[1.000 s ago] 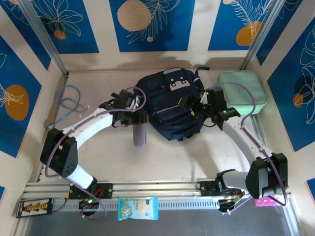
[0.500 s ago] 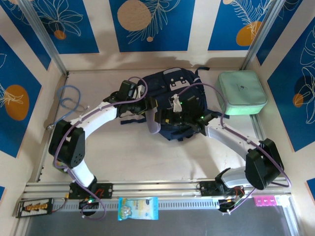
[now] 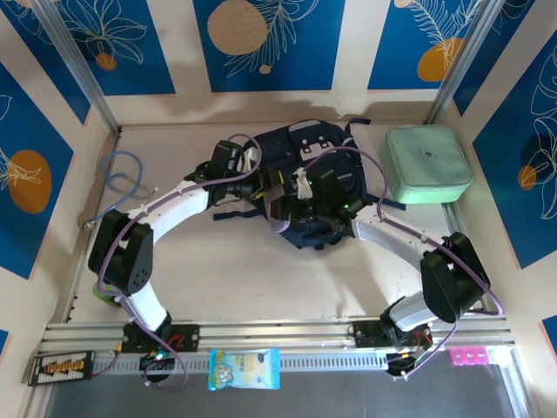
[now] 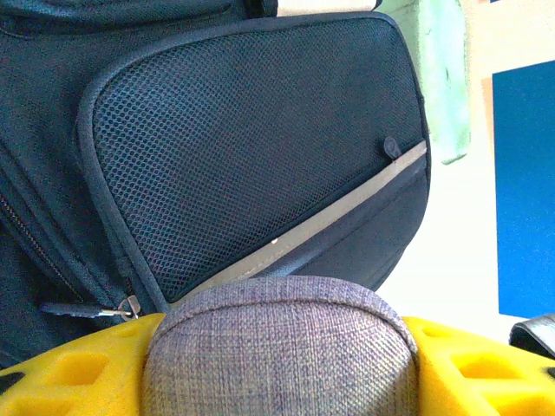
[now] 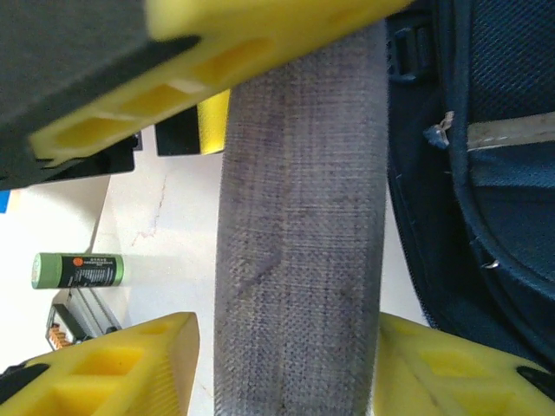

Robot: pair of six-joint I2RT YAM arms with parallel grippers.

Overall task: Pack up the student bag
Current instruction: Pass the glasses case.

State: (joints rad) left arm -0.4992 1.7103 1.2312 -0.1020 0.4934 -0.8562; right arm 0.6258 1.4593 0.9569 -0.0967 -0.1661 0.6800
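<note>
Clamping the grey pouch (image 5: 299, 217) in our left end effector (image 4: 277, 364) beside the student bag (image 4: 260, 130) — likely a handover — we cannot tell if the straddling right end effector (image 5: 290, 364) grips.

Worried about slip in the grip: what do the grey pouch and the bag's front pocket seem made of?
The grey pouch looks like coarse woven cloth, matte, its criss-cross threads visible. On the student bag, the pocket panel is dark open mesh with visible holes, bound in smooth piping; its grey trim stripe looks smoother, perhaps reflective tape.
</note>
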